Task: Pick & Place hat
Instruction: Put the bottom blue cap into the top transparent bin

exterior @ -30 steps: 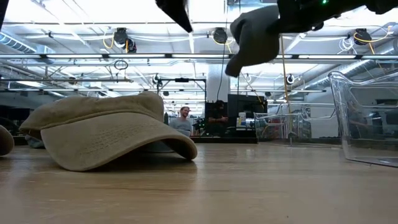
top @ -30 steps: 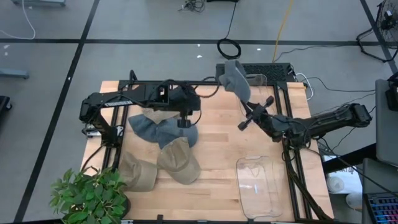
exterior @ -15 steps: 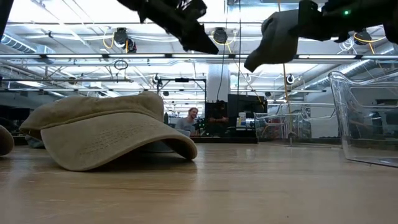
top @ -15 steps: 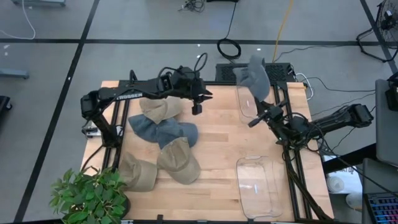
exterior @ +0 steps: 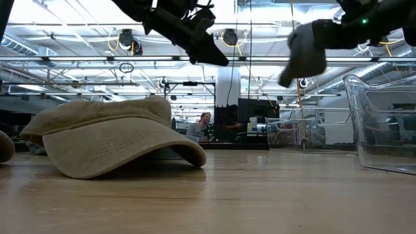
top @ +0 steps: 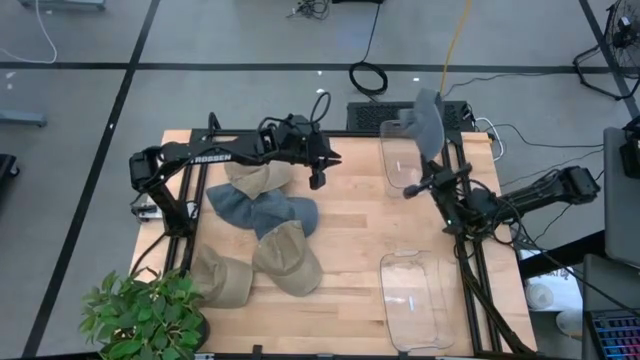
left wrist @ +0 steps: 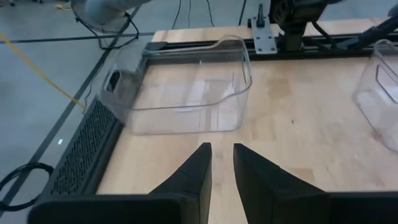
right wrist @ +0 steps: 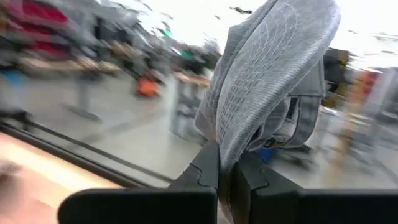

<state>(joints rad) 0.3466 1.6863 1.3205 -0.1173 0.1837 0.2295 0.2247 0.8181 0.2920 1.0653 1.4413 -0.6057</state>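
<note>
A grey hat (top: 428,120) hangs in the air over the far clear bin (top: 403,165), with my right gripper (top: 432,156) shut on it; the low view shows this hat (exterior: 304,55) high above the table. My left gripper (top: 318,181) hovers over bare wood to the right of the hat pile. Its fingers (left wrist: 222,165) stand a narrow gap apart with nothing between them. On the left half of the table lie a tan hat (top: 255,178), blue-grey hats (top: 262,211) and two more tan hats (top: 290,262). My right gripper pinches an edge of the grey hat's row-stitched panel (right wrist: 227,144) between its two fingers. The fingers lie about level, pointing toward the table's far edge. The hat is lifted clear and droops past the fingertips (exterior: 305,65), above the far bin.
A second clear bin (top: 416,300) stands at the near right. A potted plant (top: 140,318) sits at the near left corner. Bare wood lies between the hat pile and the bins. People sit at desks in the room beyond the table.
My right gripper has carried the grey hat toward the table's right edge, from left of the far bin to over it, and the hat has turned about. My left gripper has left the blue-grey hats, gone toward the right and far edges, sunk and tipped forward.
</note>
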